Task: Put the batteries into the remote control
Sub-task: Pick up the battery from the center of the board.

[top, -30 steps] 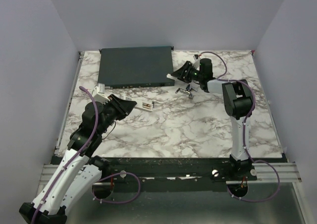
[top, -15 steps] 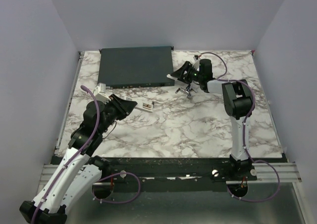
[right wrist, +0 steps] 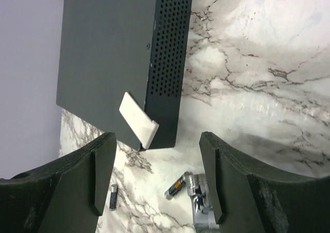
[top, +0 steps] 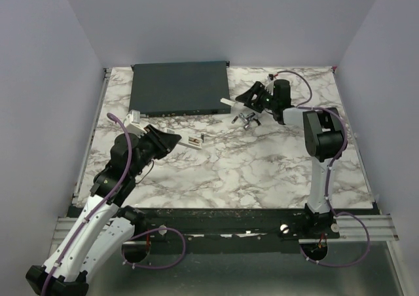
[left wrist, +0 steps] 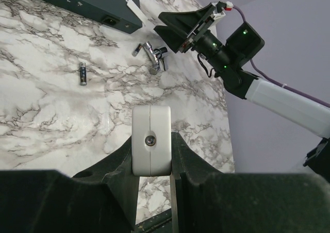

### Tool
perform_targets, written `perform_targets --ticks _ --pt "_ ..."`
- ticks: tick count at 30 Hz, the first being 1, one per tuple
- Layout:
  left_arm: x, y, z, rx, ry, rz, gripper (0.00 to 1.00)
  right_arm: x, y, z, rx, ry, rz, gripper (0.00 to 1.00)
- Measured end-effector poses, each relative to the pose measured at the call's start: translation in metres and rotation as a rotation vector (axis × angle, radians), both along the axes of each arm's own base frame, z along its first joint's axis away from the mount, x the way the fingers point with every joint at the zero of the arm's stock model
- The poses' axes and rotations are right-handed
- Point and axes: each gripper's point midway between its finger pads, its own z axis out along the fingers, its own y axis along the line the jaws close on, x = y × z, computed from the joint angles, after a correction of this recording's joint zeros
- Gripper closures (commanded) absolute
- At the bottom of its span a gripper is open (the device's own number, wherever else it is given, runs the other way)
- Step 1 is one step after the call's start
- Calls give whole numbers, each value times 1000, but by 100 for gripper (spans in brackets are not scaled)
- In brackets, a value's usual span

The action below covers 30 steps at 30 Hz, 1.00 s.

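Marble table (top: 262,165), left gripper (top: 171,139) clamped on remote control (left wrist: 150,125) near the grey box (top: 180,86), right gripper (right wrist: 157,155) spread wide by its corner

Tabletop (top: 262,162) open at centre — dark box (top: 180,86) and batteries (right wrist: 175,186) crowd the far side.

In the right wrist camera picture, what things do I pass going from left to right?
Lone battery → white cover → second battery → shiny metal piece.
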Motion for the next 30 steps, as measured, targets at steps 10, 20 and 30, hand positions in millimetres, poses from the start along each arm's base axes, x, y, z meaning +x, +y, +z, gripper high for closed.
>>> perform_targets --ticks 10,20,30 --pt "-4 2 -4 4 17 3 100 -31 -18 45 -74 -91 -39 30" --pt "-2 15 -3 50 26 34 100 -107 42 57 -244 -130 34 33" --pt "7 55 24 82 -46 162 100 -164 130 7 -387 -69 187 45"
